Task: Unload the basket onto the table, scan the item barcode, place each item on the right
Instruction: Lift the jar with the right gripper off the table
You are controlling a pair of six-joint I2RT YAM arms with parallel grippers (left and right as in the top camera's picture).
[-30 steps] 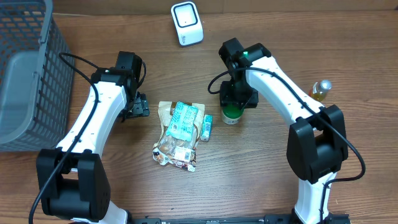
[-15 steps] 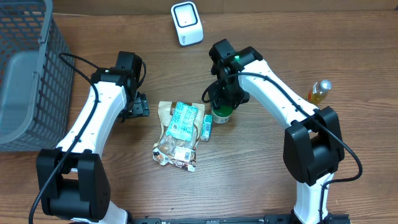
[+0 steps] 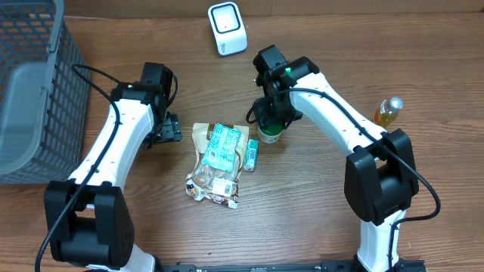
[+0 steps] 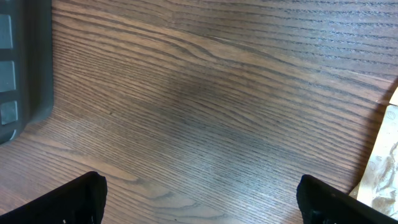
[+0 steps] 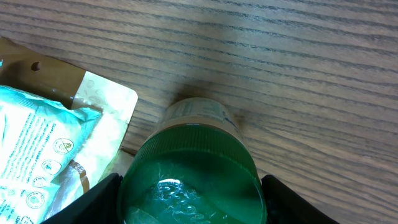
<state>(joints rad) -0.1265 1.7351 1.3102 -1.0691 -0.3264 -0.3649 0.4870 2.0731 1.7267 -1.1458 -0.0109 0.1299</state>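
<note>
A jar with a green lid sits between the fingers of my right gripper, which is shut on the lid's sides. In the overhead view the jar is under the right gripper, just right of a small teal box. Whether it rests on the wood I cannot tell, and no barcode shows. The white scanner stands at the back, beyond the jar. My left gripper hangs open over bare wood, its fingers wide apart around the left gripper's gap.
A pile of snack bags lies mid-table, its edge also in the right wrist view as a brown and teal bag. A grey basket fills the left side. A yellow bottle stands at the right.
My right arm has carried the green-lidded jar leftward, close to the teal box. The left arm has not moved.
</note>
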